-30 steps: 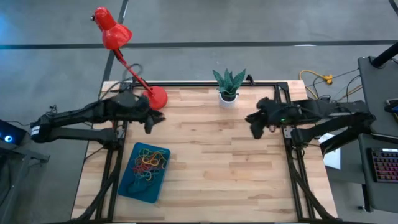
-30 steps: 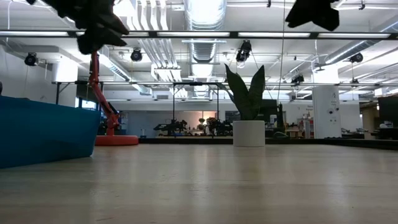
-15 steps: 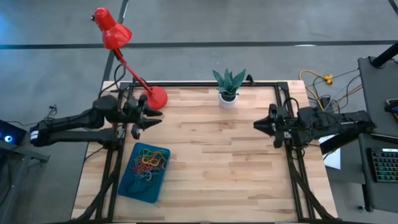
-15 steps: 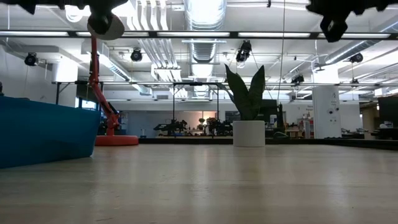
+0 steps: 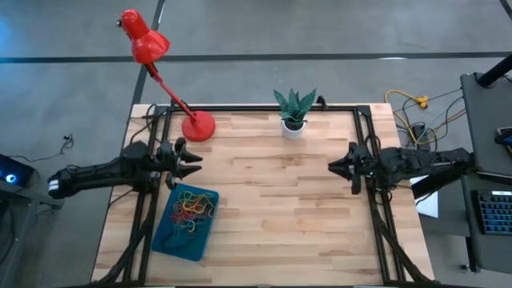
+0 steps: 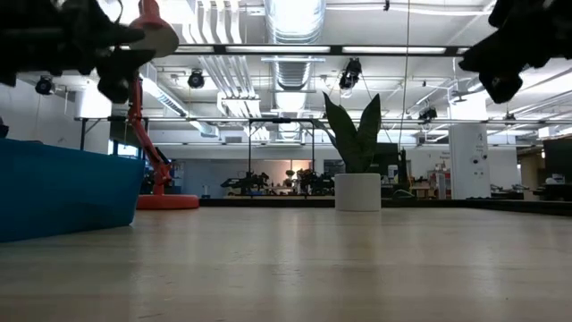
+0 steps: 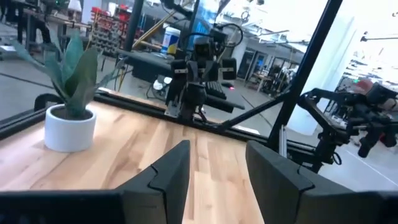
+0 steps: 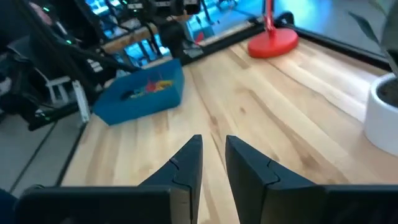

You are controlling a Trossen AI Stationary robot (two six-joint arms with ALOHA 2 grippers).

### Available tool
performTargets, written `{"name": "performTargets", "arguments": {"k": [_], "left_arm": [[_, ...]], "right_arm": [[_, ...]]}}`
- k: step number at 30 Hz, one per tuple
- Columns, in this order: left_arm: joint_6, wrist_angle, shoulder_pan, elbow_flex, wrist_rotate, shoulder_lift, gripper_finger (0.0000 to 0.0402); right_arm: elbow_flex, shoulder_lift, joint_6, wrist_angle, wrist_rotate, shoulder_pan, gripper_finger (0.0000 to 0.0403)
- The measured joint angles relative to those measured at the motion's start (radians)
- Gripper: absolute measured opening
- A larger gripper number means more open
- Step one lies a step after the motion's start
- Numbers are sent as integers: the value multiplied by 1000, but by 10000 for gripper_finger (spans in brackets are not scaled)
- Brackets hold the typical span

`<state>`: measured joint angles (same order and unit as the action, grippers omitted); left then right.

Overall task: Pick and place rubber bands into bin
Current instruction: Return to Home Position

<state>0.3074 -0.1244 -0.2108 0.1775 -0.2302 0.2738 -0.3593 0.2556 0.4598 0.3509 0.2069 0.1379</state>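
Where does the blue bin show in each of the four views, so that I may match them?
High view: the blue bin lies at lower left, by the left edge of the table.
Low view: at far left, cut by the picture's edge.
Left wrist view: not in it.
Right wrist view: far across the table, rubber bands inside.
Shared landmark: the white plant pot.

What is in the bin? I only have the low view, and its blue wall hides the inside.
Observer: From above, a tangle of rubber bands lies in the bin, red, yellow and green among them.
Operator: Any loose on the table?
Observer: None that the high view shows on the table.
Operator: Is either gripper holding one?
Observer: No; the wrist views show the left gripper partly open and right gripper nearly shut, nothing between the fingers.
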Motion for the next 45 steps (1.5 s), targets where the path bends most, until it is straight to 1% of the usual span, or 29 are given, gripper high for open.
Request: {"name": "performTargets", "arguments": {"k": [6, 8, 9, 12, 14, 17, 18, 20, 23, 25, 30, 45], "left_arm": [[0, 2, 15, -159, 4, -62, 141], [-1, 86, 64, -165, 9, -104, 141], [0, 79, 91, -164, 20, -127, 141], [0, -21, 149, -169, 28, -166, 141], [0, -47, 174, -169, 29, -206, 141], [-1, -86, 180, -169, 28, -255, 141], [0, -68, 180, -169, 28, -248, 141], [-1, -139, 180, -169, 27, -246, 141], [-1, -175, 180, -169, 28, -239, 141], [0, -154, 180, -169, 28, -230, 141], [-1, -161, 180, -169, 27, -206, 141], [0, -156, 180, -170, 27, -141, 141]], "right_arm": [[44, 3, 0, 5, 1, 0, 61], [61, -4, 0, 2, 4, 1, 61], [74, -18, 0, 2, 3, 5, 61], [122, -92, 0, 5, -2, 8, 61], [157, -148, 0, 2, -2, 8, 61], [218, -226, 0, 4, 1, 9, 61], [240, -249, 0, 3, 1, 8, 61], [247, -253, -1, -4, 6, 13, 61], [243, -256, -3, -59, 1, 30, 61], [259, -256, -3, -116, 2, 34, 61], [283, -247, -3, -183, 1, 35, 61], [283, -221, -7, -176, 1, 34, 61]]}}
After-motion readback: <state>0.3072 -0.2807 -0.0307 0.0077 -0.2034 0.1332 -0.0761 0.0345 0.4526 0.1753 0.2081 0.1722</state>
